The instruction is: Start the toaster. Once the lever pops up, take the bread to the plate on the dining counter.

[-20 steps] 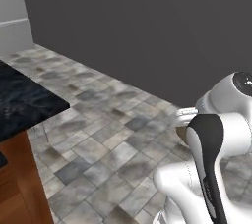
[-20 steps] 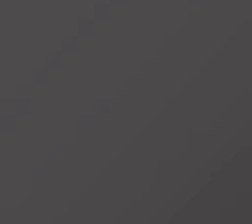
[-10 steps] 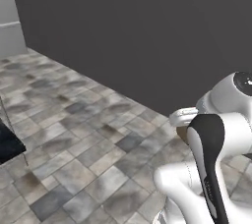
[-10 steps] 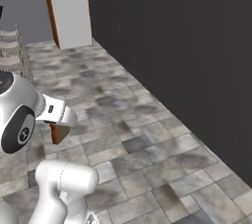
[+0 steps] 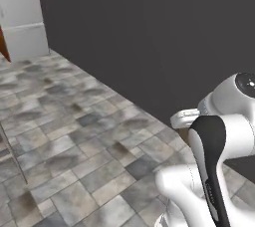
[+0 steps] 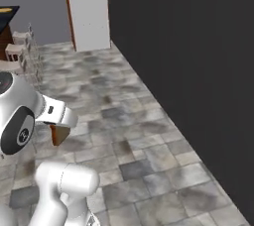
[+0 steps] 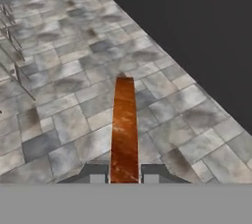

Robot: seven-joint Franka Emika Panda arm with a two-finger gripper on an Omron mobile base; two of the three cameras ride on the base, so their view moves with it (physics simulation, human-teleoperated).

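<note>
The pincer (image 7: 124, 178) is clenching the bread (image 7: 123, 129), the slice standing edge-on between the two dark fingertips (image 7: 97, 175) and sticking out past them, carried in the air above the grey tiled floor (image 7: 74, 70), beside a dark wall (image 7: 197, 21).

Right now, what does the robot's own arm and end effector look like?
The arm is made of glossy white rounded segments with black panels and a dark round joint cap near the top. A white block sits at its wrist. The end effector has two small dark grey squared fingertips.
</note>
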